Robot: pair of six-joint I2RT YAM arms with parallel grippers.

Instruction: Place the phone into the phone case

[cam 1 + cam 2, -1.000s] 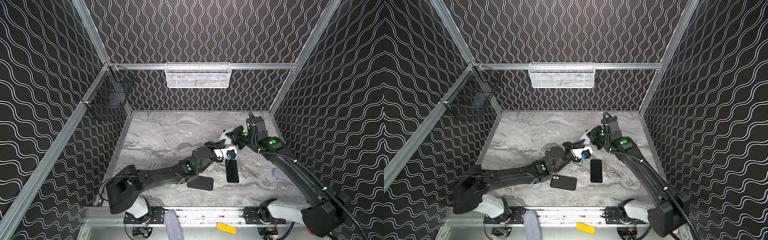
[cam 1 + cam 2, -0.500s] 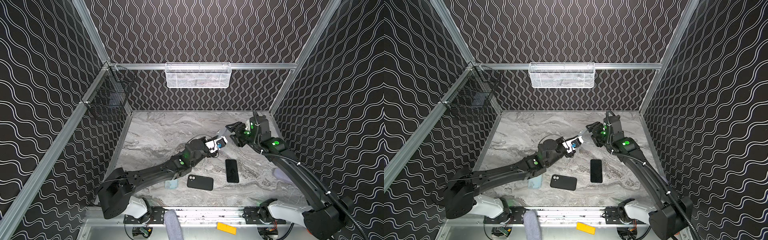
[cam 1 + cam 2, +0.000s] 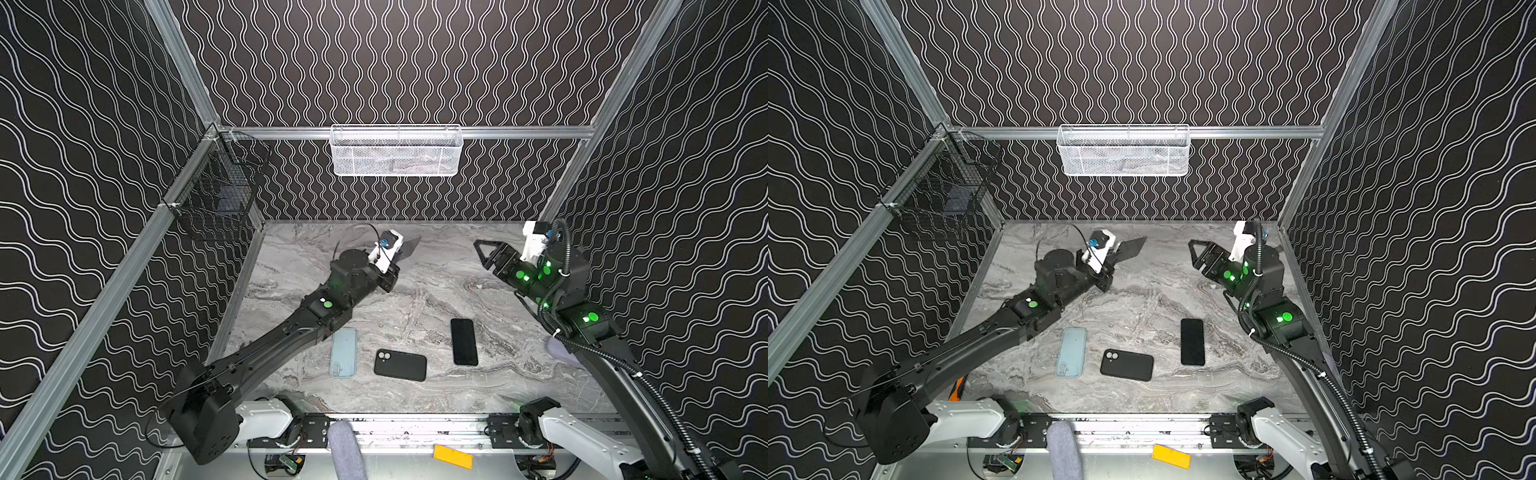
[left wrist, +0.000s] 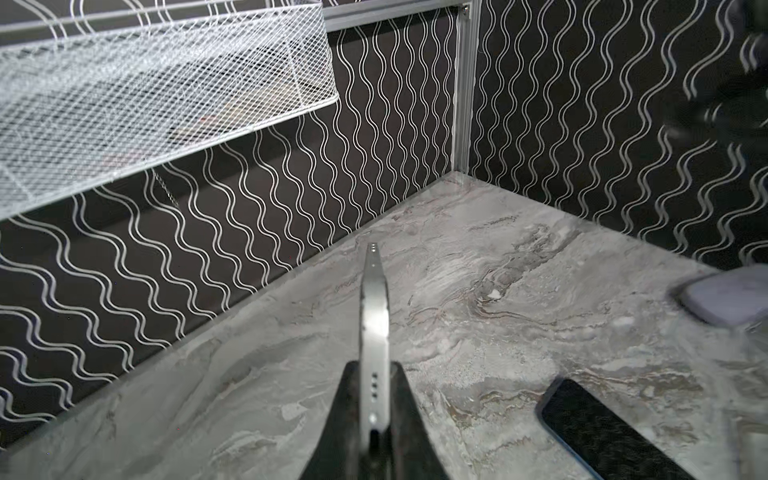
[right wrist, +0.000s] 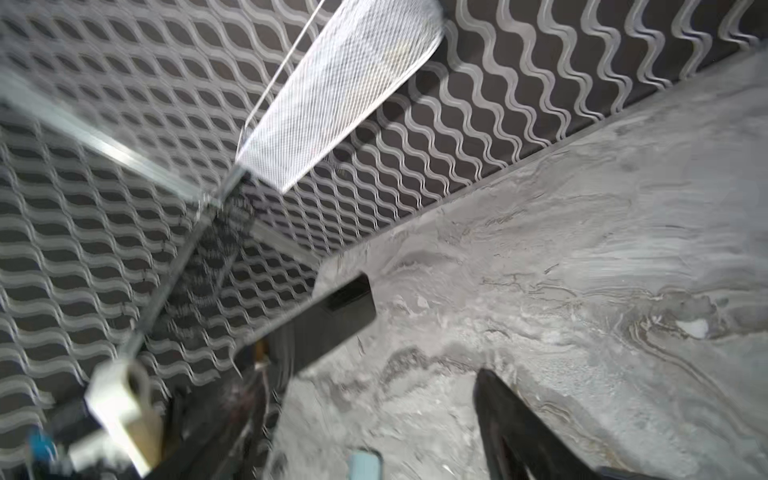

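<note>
My left gripper is shut on a phone and holds it edge-up above the back middle of the marble table. In the left wrist view the phone's silver edge sticks out between the two black fingers. My right gripper hangs open and empty at the back right, pointing at the phone from a distance. A light blue phone case, a black case with camera holes and a black phone lie flat near the front.
A white mesh basket hangs on the back wall and a black wire basket on the left wall. A lavender case lies partly under the right arm. A yellow block sits on the front rail.
My right gripper opened, let go of the phone and drew back to the right. My left arm lifted the phone up and toward the back of the table.
</note>
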